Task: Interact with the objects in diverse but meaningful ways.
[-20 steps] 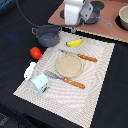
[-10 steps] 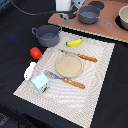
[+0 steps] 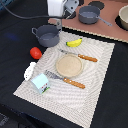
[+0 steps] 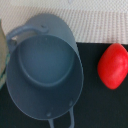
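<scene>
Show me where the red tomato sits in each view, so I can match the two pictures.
Exterior view: the red tomato lies on the dark table, off the placemat's edge on the exterior view's left, nearer the camera than the grey pot.
Wrist view: the tomato lies on the dark surface beside the pot.
Shared landmark: the grey two-handled pot.

Open gap btwn pot (image 3: 47,35) & tomato (image 3: 35,52); banana (image 3: 74,43) stands well apart
</scene>
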### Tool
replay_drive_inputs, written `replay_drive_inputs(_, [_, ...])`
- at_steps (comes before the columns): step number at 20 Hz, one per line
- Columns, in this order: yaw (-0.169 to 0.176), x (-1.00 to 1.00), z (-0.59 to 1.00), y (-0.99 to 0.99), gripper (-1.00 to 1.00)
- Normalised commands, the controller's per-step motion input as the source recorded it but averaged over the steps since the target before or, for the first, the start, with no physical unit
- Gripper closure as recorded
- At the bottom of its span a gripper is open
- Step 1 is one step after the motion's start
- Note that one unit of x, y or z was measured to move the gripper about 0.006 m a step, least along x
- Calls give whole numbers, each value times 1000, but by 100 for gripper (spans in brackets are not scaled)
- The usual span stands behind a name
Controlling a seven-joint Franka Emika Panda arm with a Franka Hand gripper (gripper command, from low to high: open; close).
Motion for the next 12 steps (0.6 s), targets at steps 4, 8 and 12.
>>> replay_drive_inputs(4, [66,-810,-379,-31,-100])
replay_drive_inputs(8, [48,-702,-321,-144,-100])
replay_drive_inputs(12, [23,-465,-170,-309,-100])
